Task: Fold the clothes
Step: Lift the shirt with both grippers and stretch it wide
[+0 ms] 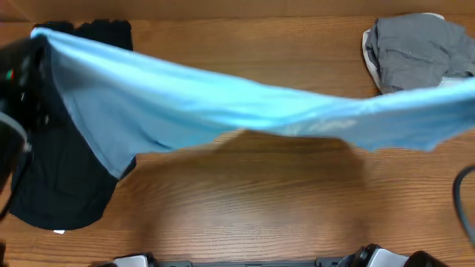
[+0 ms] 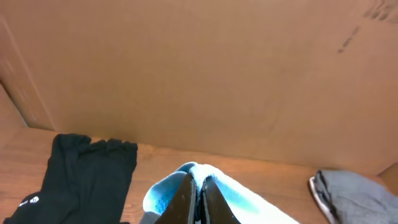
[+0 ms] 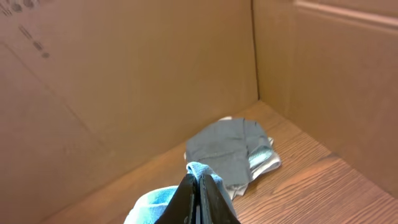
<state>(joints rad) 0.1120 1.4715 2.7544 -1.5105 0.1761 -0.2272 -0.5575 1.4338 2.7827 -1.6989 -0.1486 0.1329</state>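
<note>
The light blue T-shirt hangs stretched in the air across the table, from far left to the right edge. My left gripper is shut on a bunched bit of its fabric; the left arm shows at the overhead view's left edge. My right gripper is shut on the shirt's other end and lies outside the overhead view. A large black garment lies flat at the left, partly under the shirt. A pile of grey clothes sits at the back right.
Brown cardboard walls close off the back and the right side. The wooden table shows under the hanging shirt. Arm bases stand at the front edge, and a cable hangs at the right.
</note>
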